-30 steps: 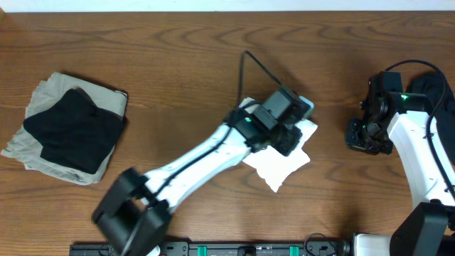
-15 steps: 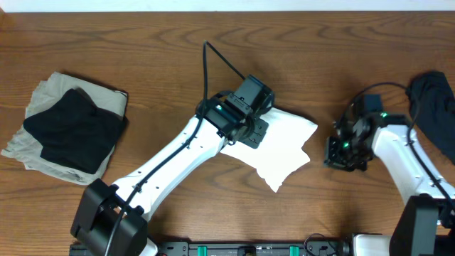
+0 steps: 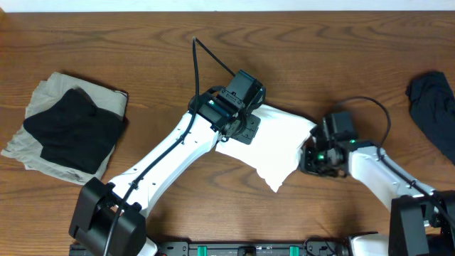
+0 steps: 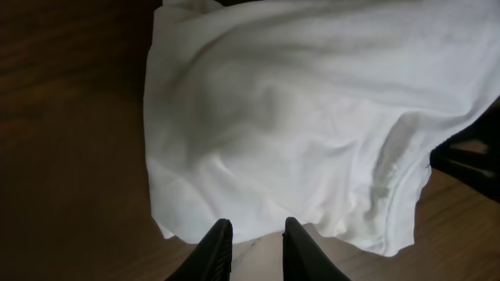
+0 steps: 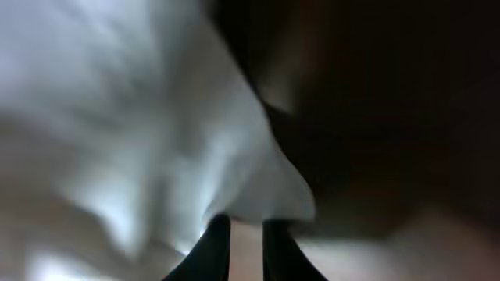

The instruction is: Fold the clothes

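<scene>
A thin white wrinkled garment (image 3: 281, 142) lies spread at the table's middle. In the left wrist view this garment (image 4: 297, 117) fills the middle and upper right of the frame. Its near edge lies well below the tips of my left gripper (image 4: 254, 226), whose jaws stand narrowly apart high above that edge. From overhead, the left gripper (image 3: 242, 134) sits over the garment's left part. My right gripper (image 3: 307, 158) is at the garment's right corner. In the blurred right wrist view, the garment (image 5: 117, 117) has a corner at the tips of the right gripper (image 5: 244, 222), with a slim gap between the fingers.
A black garment (image 3: 71, 128) lies on a beige one (image 3: 50, 92) at the far left. A dark garment (image 3: 432, 107) lies at the right edge. The left arm's cable (image 3: 213, 60) arcs above the table.
The left gripper moved left and the white garment stayed in place. The right arm swung in from the far right to the garment's right corner.
</scene>
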`<action>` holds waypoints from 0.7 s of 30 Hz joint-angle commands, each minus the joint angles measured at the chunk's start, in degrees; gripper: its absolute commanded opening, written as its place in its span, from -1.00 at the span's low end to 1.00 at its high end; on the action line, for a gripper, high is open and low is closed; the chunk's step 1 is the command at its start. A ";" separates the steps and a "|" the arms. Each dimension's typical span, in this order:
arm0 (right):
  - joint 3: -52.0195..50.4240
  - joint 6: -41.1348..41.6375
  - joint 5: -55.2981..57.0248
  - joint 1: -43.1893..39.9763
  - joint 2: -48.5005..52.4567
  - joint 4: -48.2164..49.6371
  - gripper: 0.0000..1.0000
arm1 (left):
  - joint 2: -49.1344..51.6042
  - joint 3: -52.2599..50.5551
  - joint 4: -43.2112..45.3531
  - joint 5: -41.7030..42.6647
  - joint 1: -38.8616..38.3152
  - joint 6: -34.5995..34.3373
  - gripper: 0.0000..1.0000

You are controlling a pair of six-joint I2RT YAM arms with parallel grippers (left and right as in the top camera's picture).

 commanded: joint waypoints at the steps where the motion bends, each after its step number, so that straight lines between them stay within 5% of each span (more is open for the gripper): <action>1: -3.28 6.58 0.46 2.97 0.00 6.25 -0.71 | -0.09 0.79 -0.59 -0.94 0.24 0.11 -0.53; 9: -4.85 12.76 0.44 7.93 0.24 23.02 -0.73 | -0.09 0.79 -1.81 -1.16 0.24 0.11 -0.54; 17: -4.85 11.96 4.85 7.19 0.24 23.34 -0.69 | -0.09 0.76 -2.60 -9.01 0.26 0.13 -0.52; 21: -4.85 11.63 4.39 7.02 0.24 22.49 -0.67 | -0.04 0.76 -1.05 -18.73 0.98 1.42 -0.18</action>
